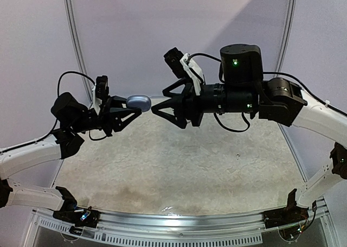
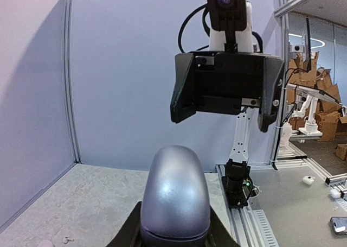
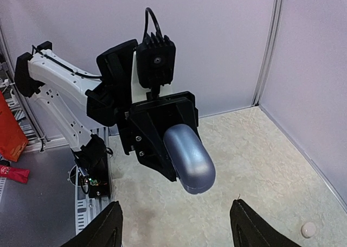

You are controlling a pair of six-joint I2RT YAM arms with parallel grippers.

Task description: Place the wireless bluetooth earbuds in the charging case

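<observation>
My left gripper [image 1: 136, 107] is shut on an oval blue-grey charging case [image 1: 139, 101] and holds it high above the table, long end pointing right. The case's lid seam looks closed in the left wrist view [image 2: 174, 195] and the right wrist view [image 3: 190, 157]. My right gripper [image 1: 159, 100] is open and empty, facing the case's end from a short gap away. Its fingers [image 3: 111, 225] stand wide apart. One tiny pale round bud [image 3: 308, 229] lies on the table far below; no other earbud shows.
The mottled beige table top [image 1: 179, 165] lies under both arms, with lilac walls behind and at the sides. A metal rail [image 1: 179, 225] runs along the near edge. A small dark speck [image 1: 237, 156] lies right of centre.
</observation>
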